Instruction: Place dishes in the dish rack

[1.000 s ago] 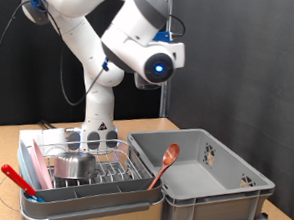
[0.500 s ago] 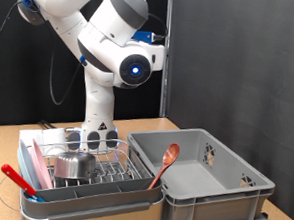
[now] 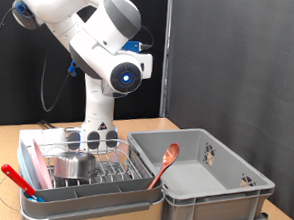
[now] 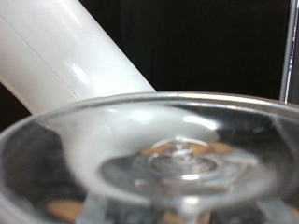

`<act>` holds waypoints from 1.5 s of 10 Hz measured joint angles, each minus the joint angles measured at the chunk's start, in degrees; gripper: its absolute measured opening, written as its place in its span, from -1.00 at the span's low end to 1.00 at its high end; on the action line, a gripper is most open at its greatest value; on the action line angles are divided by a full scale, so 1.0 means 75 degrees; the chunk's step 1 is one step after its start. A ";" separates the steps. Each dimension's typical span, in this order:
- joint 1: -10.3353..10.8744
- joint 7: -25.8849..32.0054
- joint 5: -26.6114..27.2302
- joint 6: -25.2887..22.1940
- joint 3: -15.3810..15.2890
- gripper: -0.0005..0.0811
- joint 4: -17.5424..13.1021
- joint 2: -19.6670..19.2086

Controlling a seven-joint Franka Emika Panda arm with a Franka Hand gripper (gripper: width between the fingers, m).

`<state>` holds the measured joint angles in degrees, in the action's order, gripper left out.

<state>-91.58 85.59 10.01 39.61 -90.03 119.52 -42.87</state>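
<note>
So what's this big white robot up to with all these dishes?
It is loading a dish rack. A steel bowl already sits in the rack and a pink plate stands at its left end in the exterior view. The arm is raised high above it. The wrist view is filled by a clear glass, seemingly held at the gripper. A wooden spoon leans in the rack's utensil holder.

A robot lab: black curtains [image 3: 230, 55] back a wooden counter [image 3: 10, 142] where the white arm [image 3: 91, 36] stands bolted, cables trailing.
</note>
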 joint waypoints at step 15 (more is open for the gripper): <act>0.0010 0.0100 -0.1475 -0.0342 0.0510 -0.72 0.0075 -0.0397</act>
<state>-91.51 86.34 -1.05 37.04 -86.21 120.08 -45.84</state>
